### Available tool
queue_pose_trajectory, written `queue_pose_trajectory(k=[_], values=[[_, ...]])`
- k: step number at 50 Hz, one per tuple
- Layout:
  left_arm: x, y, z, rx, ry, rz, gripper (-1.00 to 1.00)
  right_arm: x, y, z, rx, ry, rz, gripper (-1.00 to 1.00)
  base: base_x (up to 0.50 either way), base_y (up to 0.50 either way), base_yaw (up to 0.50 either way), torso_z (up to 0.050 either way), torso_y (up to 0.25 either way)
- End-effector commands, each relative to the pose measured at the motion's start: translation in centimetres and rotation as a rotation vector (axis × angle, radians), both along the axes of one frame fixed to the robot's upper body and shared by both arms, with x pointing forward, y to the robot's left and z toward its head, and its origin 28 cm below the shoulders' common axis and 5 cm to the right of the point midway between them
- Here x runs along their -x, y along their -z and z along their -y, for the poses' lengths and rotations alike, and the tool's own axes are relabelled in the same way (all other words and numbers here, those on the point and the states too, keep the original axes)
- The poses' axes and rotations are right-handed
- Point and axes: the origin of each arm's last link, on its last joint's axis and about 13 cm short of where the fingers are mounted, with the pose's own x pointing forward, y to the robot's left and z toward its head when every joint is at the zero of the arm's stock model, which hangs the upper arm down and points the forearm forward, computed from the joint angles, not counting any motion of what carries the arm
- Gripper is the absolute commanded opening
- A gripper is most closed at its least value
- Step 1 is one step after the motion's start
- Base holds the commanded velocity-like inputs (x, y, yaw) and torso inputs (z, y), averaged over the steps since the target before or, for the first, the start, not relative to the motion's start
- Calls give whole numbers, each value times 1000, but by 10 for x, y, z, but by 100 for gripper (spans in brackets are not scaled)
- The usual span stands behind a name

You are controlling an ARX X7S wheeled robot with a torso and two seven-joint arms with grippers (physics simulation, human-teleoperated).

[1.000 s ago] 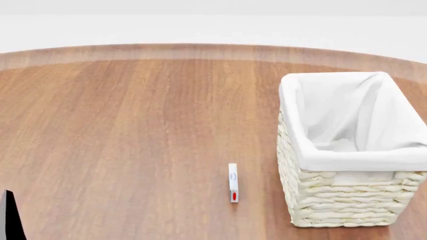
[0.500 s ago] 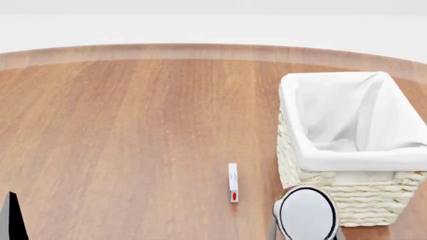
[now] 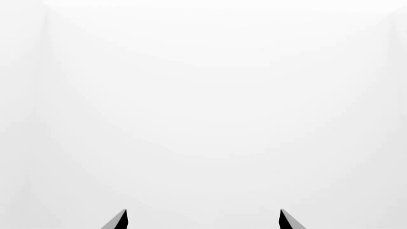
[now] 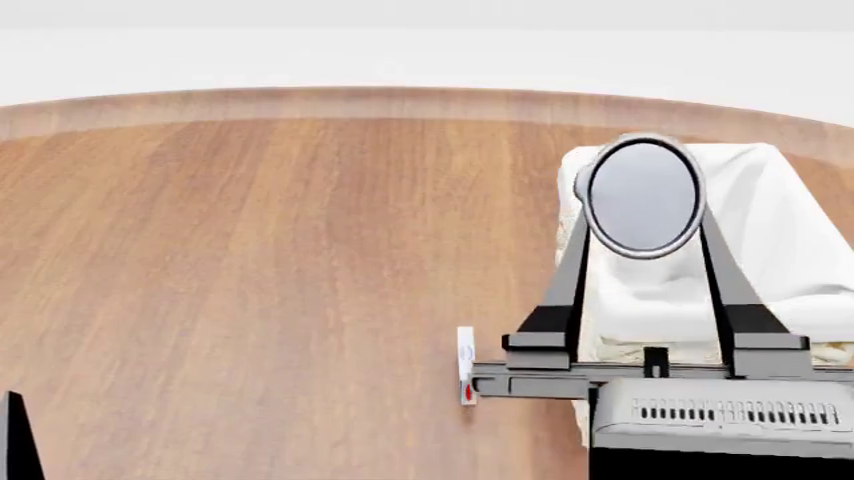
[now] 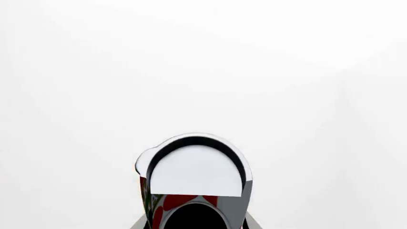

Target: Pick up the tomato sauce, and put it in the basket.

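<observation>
My right gripper (image 4: 643,225) is shut on the tomato sauce (image 4: 643,196), a tin whose silver top faces the head camera. It holds the can in the air in front of and over the near left part of the basket (image 4: 811,296), a cream wicker basket with white cloth lining. In the right wrist view the can (image 5: 194,177) fills the space between the jaws (image 5: 194,225), and its red and green label shows. My left gripper (image 3: 203,220) is open and empty, facing blank white; only a dark sliver of it (image 4: 16,440) shows in the head view.
A small white flat pack with a red mark (image 4: 466,362) lies on the round wooden table (image 4: 267,260), just left of the basket and my right arm. The table's far edge curves across the back.
My right arm has come up from the bottom edge with the can in it, and now stands higher, in front of the basket. The left gripper has barely moved.
</observation>
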Motion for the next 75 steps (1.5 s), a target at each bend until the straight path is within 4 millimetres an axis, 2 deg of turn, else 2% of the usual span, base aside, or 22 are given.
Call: queue_pose_trajectory(k=[1, 5, 9, 20, 23, 26, 27, 30, 34, 39, 48, 60, 75], values=[[2, 0, -1, -7, -5, 2, 100, -63, -24, 18, 8, 85, 24, -100, 0, 0, 0, 0, 0], [2, -1, -3, -3, -9, 3, 100, -80, -27, 23, -19, 93, 8, -100, 0, 0, 0, 0, 0], [1, -2, -3, 0, -8, 4, 100, -106, -22, 29, -22, 115, -44, -100, 0, 0, 0, 0, 0], [5, -1, -2, -4, -6, 2, 100, -151, -19, 43, -57, 143, -152, -100, 0, 0, 0, 0, 0], [8, -2, -3, -6, -9, 5, 100, -173, -17, 50, -89, 133, -255, -100, 0, 0, 0, 0, 0], [10, -3, -2, -7, -7, 9, 100, -184, -13, 53, -112, 127, -337, -100, 0, 0, 0, 0, 0], [11, -3, -2, -9, -8, 9, 100, -184, -13, 53, -161, 107, -353, -100, 0, 0, 0, 0, 0], [13, -3, -2, -8, -9, 10, 100, -184, -14, 53, -152, 111, -384, -100, 0, 0, 0, 0, 0], [13, -3, -2, -9, -12, 9, 100, -184, -12, 55, -202, 93, -538, -100, 0, 0, 0, 0, 0], [14, -4, -4, -6, -21, 11, 100, -184, -21, 60, -237, 119, -649, -100, 0, 0, 0, 0, 0], [14, -3, -7, -2, -32, 9, 100, -183, -29, 65, -269, 164, -727, -100, 0, 0, 0, 0, 1], [14, -3, -7, -2, -37, 10, 100, -177, -21, 67, -272, 163, -886, -100, 0, 0, 0, 0, 0], [13, -3, -7, -6, -38, 8, 100, -172, -14, 68, -286, 173, -974, -100, 0, 0, 0, 0, 0]])
